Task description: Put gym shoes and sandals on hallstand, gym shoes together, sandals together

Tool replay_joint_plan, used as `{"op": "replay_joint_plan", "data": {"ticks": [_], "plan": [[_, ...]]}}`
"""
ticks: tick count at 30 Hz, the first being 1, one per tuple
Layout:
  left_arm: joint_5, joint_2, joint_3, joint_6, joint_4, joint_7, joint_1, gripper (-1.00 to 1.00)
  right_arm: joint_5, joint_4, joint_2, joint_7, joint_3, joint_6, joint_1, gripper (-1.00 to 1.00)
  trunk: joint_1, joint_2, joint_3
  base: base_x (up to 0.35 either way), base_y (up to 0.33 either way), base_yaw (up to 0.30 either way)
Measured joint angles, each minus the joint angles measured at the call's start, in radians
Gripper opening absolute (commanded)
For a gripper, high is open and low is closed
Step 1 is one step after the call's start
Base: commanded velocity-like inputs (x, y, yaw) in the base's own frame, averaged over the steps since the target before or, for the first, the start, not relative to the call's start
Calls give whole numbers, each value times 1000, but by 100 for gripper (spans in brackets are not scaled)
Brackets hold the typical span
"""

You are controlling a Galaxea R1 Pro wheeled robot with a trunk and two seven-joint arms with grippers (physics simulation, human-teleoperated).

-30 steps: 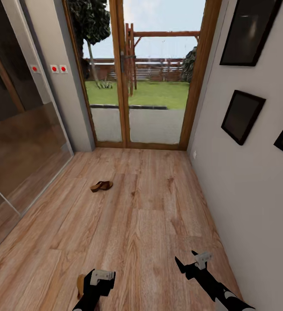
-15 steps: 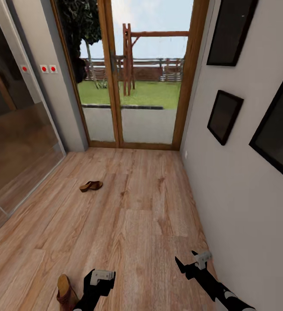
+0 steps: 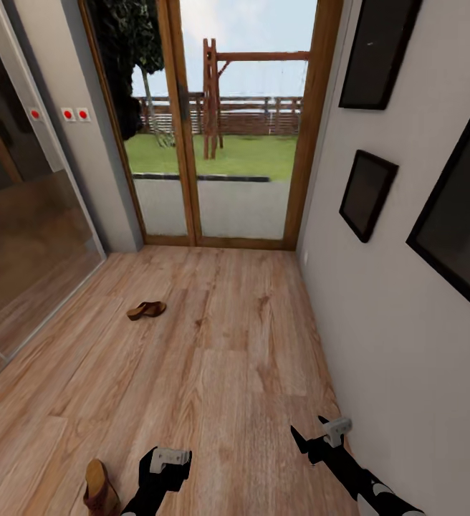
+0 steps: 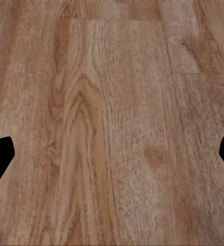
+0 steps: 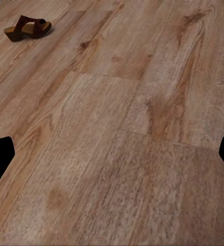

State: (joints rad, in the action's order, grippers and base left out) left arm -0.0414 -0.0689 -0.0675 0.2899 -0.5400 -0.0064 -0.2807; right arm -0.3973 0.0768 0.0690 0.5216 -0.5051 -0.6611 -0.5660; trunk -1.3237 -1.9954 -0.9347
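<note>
Lying on corridor floor (image 3: 221, 373): far sandal (image 3: 146, 310), near sandal (image 3: 99, 489)
Left end effector (image 3: 165, 461): open, empty
Right end effector (image 3: 319, 435): open, empty

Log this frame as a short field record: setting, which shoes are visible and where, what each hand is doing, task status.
setting: corridor, wood plank floor, glass doors ahead
far sandal: on floor, ahead and left
near sandal: on floor beside left hand
left hand: open, empty, over bare floor
right hand: open, empty
status: both sandals on the floor
</note>
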Motion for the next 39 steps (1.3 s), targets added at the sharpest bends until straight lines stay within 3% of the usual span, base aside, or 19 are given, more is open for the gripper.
{"op": "replay_joint_plan", "data": {"ticks": [39], "plan": [[0, 0, 0, 0, 0, 0, 0, 100, 0, 0, 0, 0, 0, 0, 0, 100, 0, 0, 0, 331, 0, 0]]}}
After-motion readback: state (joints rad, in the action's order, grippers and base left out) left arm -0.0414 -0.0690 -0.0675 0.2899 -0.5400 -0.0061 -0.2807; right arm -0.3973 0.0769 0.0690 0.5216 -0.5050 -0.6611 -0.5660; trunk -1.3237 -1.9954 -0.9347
